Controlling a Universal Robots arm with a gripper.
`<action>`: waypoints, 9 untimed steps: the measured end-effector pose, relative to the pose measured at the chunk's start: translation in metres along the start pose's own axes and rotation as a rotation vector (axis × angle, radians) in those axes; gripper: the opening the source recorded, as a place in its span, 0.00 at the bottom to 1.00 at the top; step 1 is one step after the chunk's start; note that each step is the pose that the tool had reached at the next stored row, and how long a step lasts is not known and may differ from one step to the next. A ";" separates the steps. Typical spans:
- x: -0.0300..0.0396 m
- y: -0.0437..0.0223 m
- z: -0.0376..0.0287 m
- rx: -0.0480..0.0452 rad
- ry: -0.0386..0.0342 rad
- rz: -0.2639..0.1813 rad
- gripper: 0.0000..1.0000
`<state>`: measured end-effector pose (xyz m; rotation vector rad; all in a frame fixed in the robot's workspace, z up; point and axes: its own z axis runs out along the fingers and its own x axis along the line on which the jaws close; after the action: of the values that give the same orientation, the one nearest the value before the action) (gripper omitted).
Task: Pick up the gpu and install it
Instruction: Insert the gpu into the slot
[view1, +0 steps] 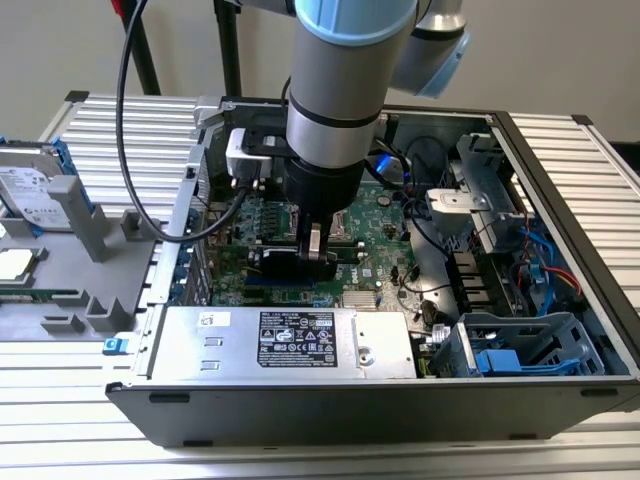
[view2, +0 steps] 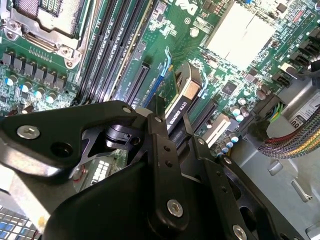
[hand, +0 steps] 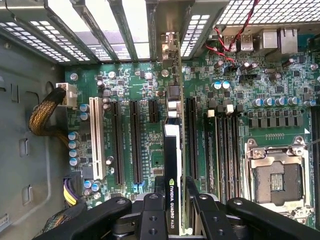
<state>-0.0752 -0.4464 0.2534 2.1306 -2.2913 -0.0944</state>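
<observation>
Gripper: my gripper (hand: 172, 210) clenches the gpu (hand: 172, 150) edge-on.
Progress: picked up; held over motherboard (hand: 225, 100) slots, at 6 o'clock of the rear brackets; seating unclear.

Green gpu (hand: 173, 165) on edge (black cooler on one face), standing among motherboard slots

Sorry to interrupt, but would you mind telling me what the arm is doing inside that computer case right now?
The arm has reached down into the open computer case, and its gripper is shut on the gpu. The card stands on edge over the motherboard, lined up along the expansion slots, with its metal bracket end toward the vented rear wall of the case. Whether it is fully seated in a slot cannot be told. A hard drive lies on a grey fixture outside the case, at the exterior view's left.
</observation>
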 end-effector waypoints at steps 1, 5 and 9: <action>0.0000 0.0000 0.0001 0.0000 -0.0002 0.000 0.00; 0.0000 0.0000 0.0002 0.0000 -0.0002 0.000 0.00; -0.0001 0.0000 0.0004 0.0000 0.0012 -0.001 0.00</action>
<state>-0.0752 -0.4464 0.2530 2.1309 -2.2900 -0.0932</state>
